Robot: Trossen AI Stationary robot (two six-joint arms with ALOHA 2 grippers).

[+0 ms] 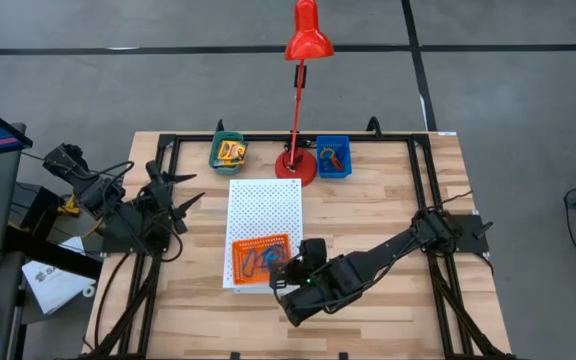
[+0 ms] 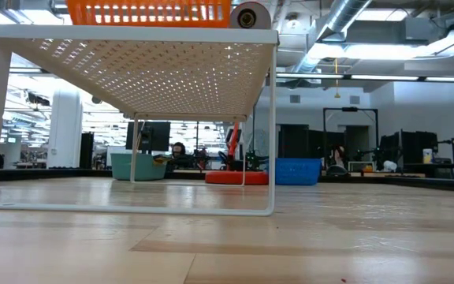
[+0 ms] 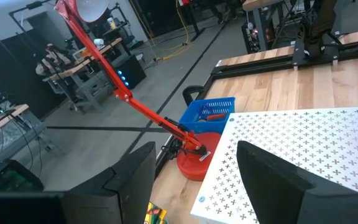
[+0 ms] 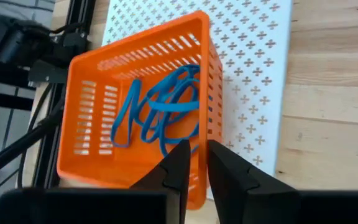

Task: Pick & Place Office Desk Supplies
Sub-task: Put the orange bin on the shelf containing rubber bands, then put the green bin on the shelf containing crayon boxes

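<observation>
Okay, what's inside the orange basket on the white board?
The orange basket holds tangled blue loops. The right gripper covers a bit of the near wall; nothing else shows.

Even, bright light falls from above on the counter (image 1: 368, 240), with only soft, short shadows under the arms. Seen from counter height, ceiling strip lights (image 2: 385, 51) glare white and the room behind is hazy. The left wrist camera shows its own dark fingers (image 3: 129, 186) blurred up close. The orange basket (image 4: 135, 112) looks sharp and evenly lit.
</observation>
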